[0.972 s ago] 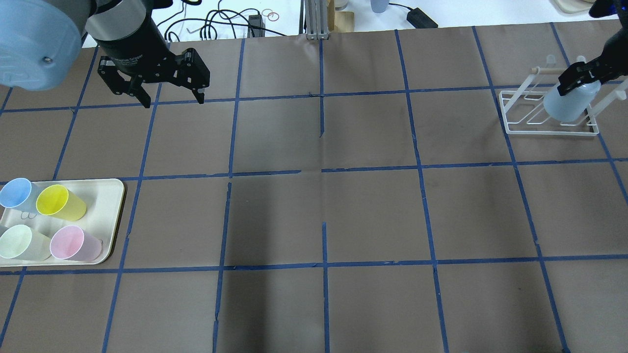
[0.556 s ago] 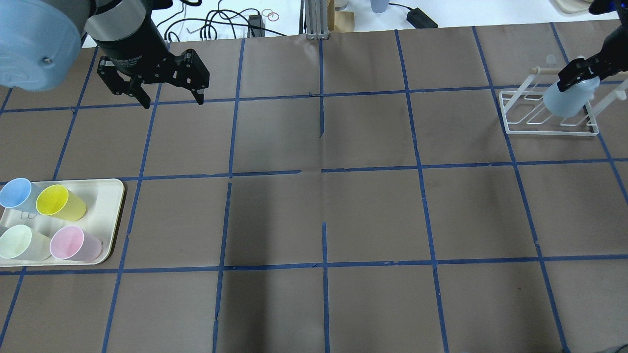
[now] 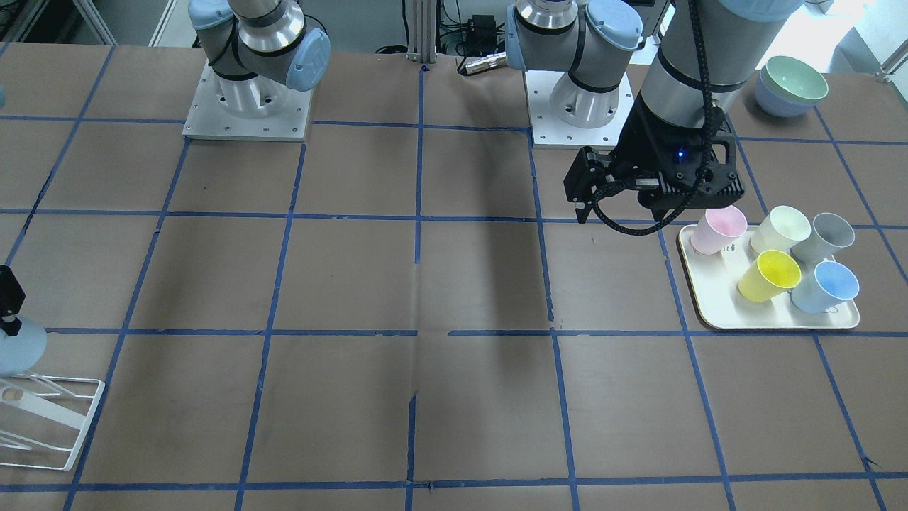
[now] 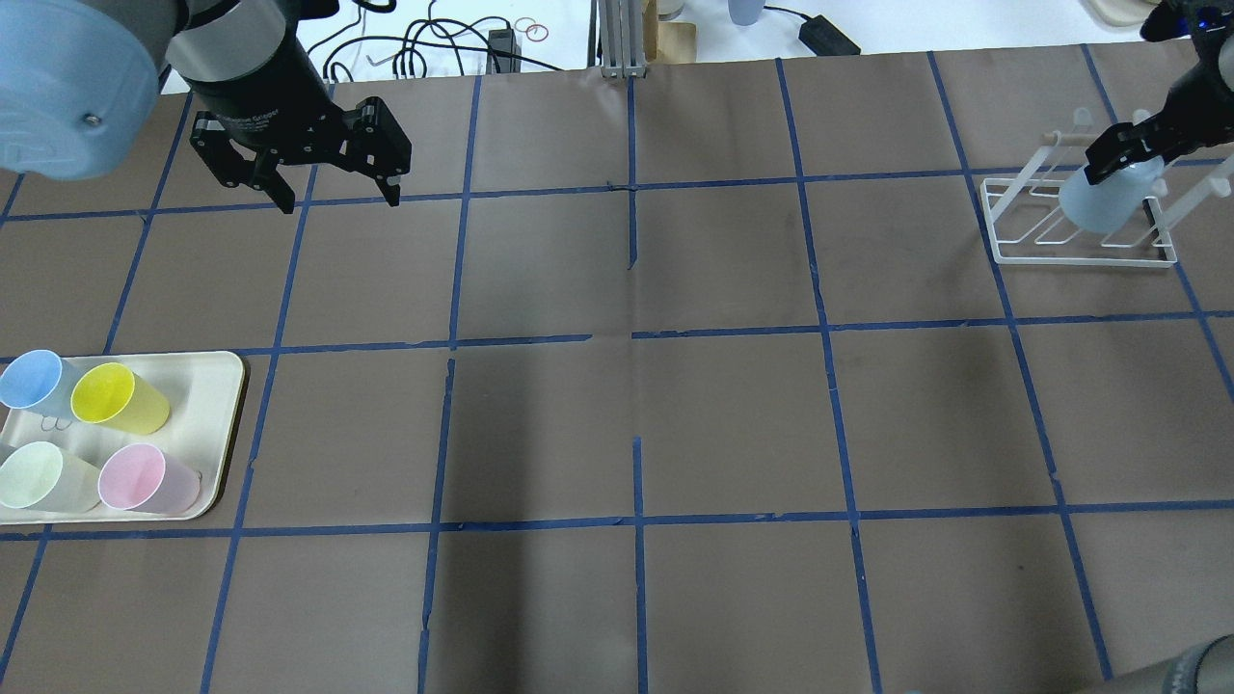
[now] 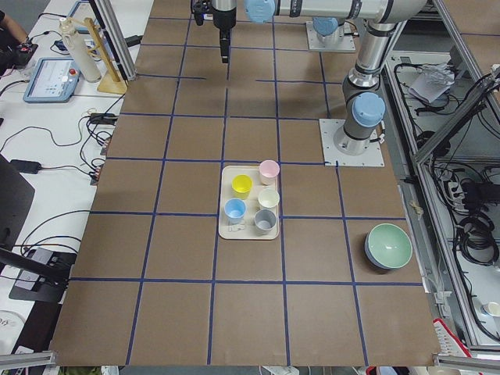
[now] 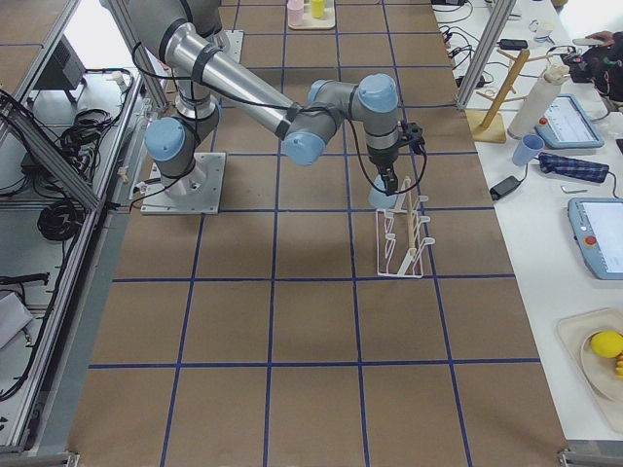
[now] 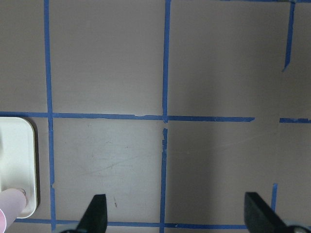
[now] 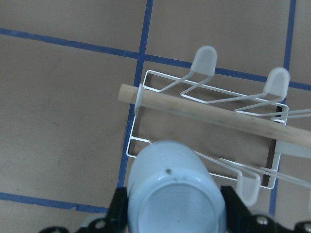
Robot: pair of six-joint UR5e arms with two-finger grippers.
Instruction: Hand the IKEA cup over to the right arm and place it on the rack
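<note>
IKEA cup (image 3: 18,346) at rack (image 3: 86,423), tray (image 3: 716,306) well apart

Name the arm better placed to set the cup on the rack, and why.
Right arm: its jaws are shut on the IKEA cup, over the rack. The left arm hangs empty, jaws open, far away.

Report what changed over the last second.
The right arm's black two-finger claw, still shut on the pale blue plastic tumbler, carried it slightly leftward in the overhead view, at the white wire dish rack. Nothing was let go. The left arm's open claw, the cream tray and its cups stayed put.
</note>
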